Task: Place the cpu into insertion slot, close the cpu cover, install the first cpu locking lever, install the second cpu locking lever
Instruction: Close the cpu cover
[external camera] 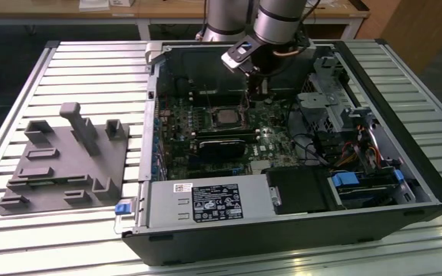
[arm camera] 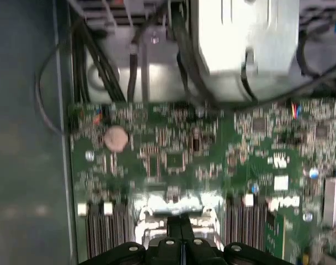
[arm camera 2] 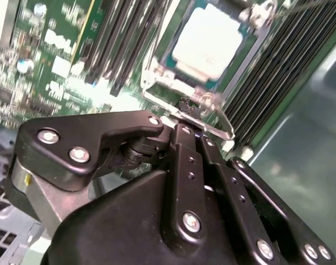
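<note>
The cpu (arm camera 2: 209, 38) lies flat in the insertion slot (external camera: 211, 117) of the green board, pale metal face up. The silvery cpu cover (arm camera 2: 152, 72) stands open at the socket's edge. My gripper (arm camera 2: 187, 110) reaches down into the open computer case, just behind the socket in the exterior view (external camera: 255, 95). Its black fingers (arm camera: 181, 232) are pressed together, and their tips sit at a shiny metal tab and thin wire lever (arm camera 2: 214, 124) on the socket's edge. I cannot tell whether anything is pinched between the tips.
Long black memory slots (arm camera 2: 289, 77) flank the socket. A black-finned card (external camera: 223, 144) lies in front of it, with a drive cage (external camera: 324, 106) and cables (external camera: 344, 152) to the exterior view's right. A grey fixture block (external camera: 60, 164) stands on the table outside the case.
</note>
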Action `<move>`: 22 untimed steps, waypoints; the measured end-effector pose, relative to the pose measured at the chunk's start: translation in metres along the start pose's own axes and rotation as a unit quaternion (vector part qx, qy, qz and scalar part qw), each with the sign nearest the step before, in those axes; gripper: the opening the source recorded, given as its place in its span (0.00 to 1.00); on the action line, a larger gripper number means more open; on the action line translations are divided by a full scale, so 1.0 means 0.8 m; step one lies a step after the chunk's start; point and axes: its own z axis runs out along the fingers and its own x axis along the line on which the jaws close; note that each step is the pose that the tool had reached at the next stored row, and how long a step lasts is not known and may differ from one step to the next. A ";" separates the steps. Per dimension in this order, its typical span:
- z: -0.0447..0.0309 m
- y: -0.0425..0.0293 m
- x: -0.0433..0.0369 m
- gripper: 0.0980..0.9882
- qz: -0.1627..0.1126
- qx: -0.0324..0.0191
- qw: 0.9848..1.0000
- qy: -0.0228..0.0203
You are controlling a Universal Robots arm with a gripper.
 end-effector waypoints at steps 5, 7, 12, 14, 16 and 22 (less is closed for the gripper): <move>0.0030 -0.0275 -0.001 0.01 0.000 -0.006 1.000 0.000; 0.0038 -0.0360 -0.002 0.01 0.000 -0.008 1.000 0.000; 0.0056 -0.0509 -0.002 0.01 0.000 -0.012 1.000 0.001; 0.0063 -0.0537 -0.002 0.01 -0.001 -0.016 1.000 0.002; 0.0072 -0.0553 -0.002 0.01 -0.002 -0.023 1.000 0.002; 0.0109 -0.0586 -0.003 0.01 -0.009 -0.039 0.999 0.002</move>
